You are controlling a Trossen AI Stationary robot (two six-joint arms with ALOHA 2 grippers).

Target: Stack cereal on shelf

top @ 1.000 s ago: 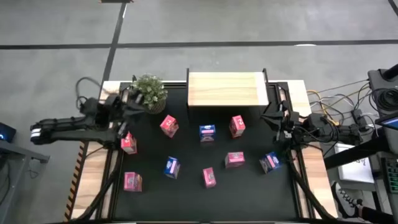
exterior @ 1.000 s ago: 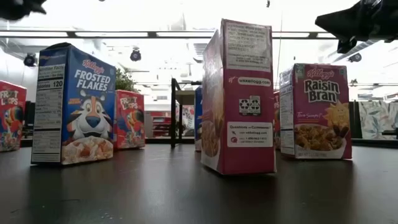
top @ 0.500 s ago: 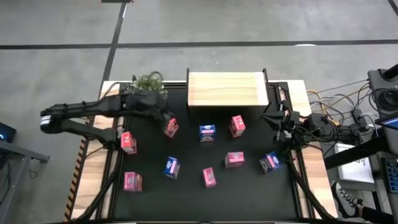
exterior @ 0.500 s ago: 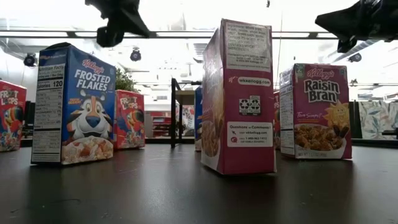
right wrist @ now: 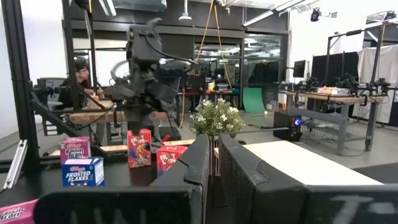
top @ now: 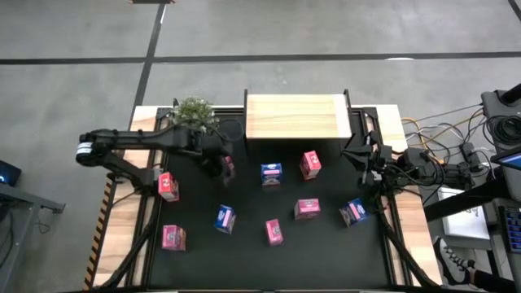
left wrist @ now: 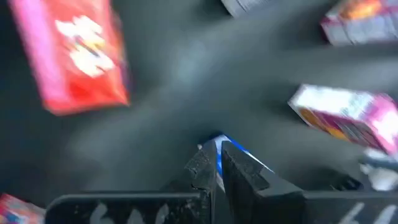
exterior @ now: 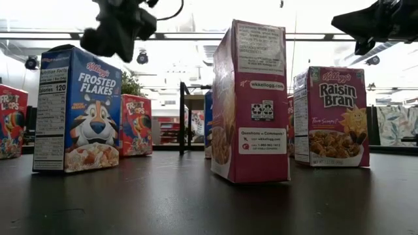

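Since the earlier frame, the left gripper (top: 221, 165) has swung from the counter's left edge toward centre, now above the pink box (top: 227, 166) left of centre in the high view, fingers slightly apart and holding nothing. Nearest, in the lower half, cereal boxes (top: 273, 231) stand scattered on the black counter (top: 326, 252); they look light, stiff and easily tipped, best pinched across the narrow sides. At right, the right gripper (top: 363, 161) waits, fingers together, arm folded by the counter's edge. Farthest, the shelf (top: 293, 116) sits bare at upper centre, beside a potted plant (top: 192, 111).
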